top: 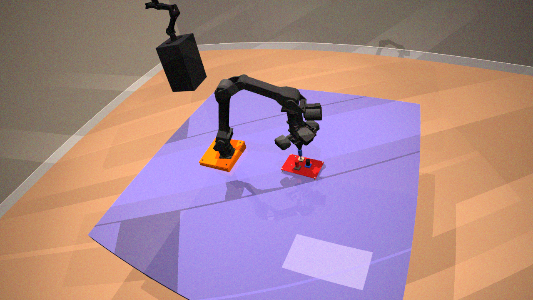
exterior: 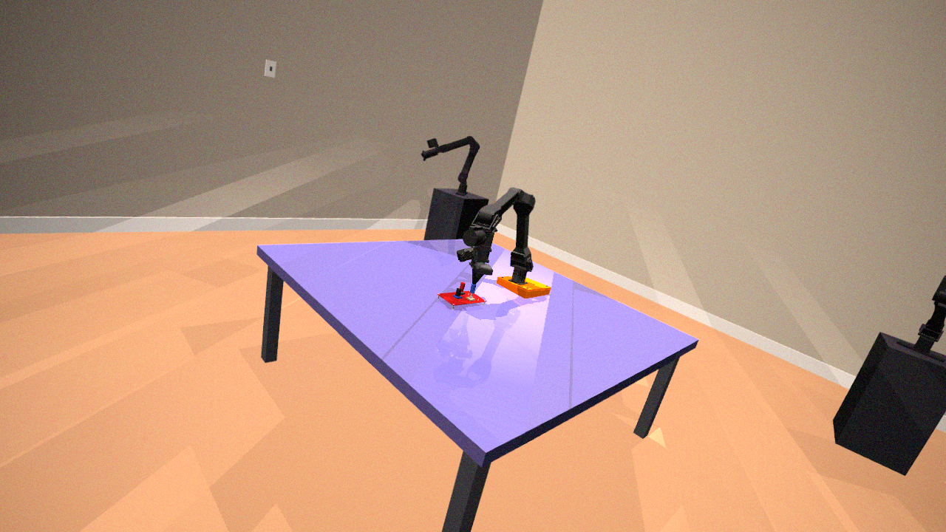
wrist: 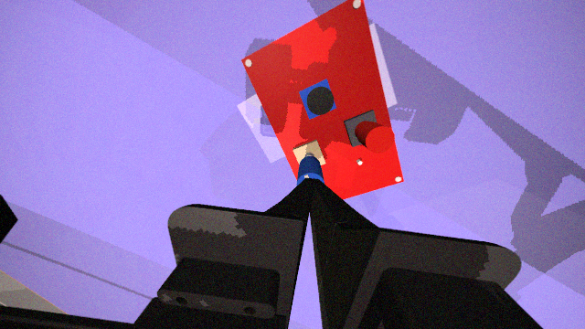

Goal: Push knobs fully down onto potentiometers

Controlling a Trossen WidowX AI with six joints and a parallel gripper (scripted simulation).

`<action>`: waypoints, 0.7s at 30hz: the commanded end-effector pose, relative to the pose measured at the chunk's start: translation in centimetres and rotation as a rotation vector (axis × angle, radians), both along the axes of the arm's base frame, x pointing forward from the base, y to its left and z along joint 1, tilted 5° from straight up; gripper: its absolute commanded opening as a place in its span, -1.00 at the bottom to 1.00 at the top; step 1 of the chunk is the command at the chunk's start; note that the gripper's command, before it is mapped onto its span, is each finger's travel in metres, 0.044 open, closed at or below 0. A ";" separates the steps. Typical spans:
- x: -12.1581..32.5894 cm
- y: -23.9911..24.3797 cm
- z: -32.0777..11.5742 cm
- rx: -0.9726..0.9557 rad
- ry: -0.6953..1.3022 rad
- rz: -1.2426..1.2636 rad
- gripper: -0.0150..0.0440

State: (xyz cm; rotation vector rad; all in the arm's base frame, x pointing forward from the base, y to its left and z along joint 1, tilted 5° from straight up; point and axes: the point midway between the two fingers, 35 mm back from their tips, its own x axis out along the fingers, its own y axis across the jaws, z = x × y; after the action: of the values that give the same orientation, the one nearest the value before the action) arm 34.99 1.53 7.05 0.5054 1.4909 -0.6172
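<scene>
The red circuit board (top: 308,173) (wrist: 356,59) stands on short legs. My gripper (top: 300,148) (exterior: 473,283) (wrist: 311,185) is shut, fingertips together at the top of the blue knob (top: 300,152) (exterior: 473,288) (wrist: 310,166); they seem to touch it. Under that knob a bit of shaft shows above the beige potentiometer (top: 301,159) (wrist: 302,153). The tall red knob (top: 297,163) (exterior: 462,285) (wrist: 379,139) is over the dark grey potentiometer (wrist: 366,117); whether a gap remains there I cannot tell. The black knob (top: 307,161) (wrist: 321,100) sits low on the blue potentiometer (wrist: 306,93).
The arm's orange base (top: 208,160) (exterior: 536,291) stands beside the board on the purple table (top: 223,242) (exterior: 370,291). A pale rectangle (top: 327,261) lies on the table in the top view. Other arms on black pedestals (top: 181,63) (exterior: 889,403) stand off the table.
</scene>
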 end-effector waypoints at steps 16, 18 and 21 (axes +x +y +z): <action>0.0 0.0 -0.9 0.002 0.003 -0.001 -0.49; 0.0 0.0 -1.0 0.002 0.003 -0.001 -0.49; 0.0 0.0 -1.1 0.002 0.003 -0.001 -0.49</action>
State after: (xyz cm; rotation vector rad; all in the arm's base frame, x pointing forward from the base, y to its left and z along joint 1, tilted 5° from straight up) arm 34.97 1.50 6.51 0.5064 1.4904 -0.6178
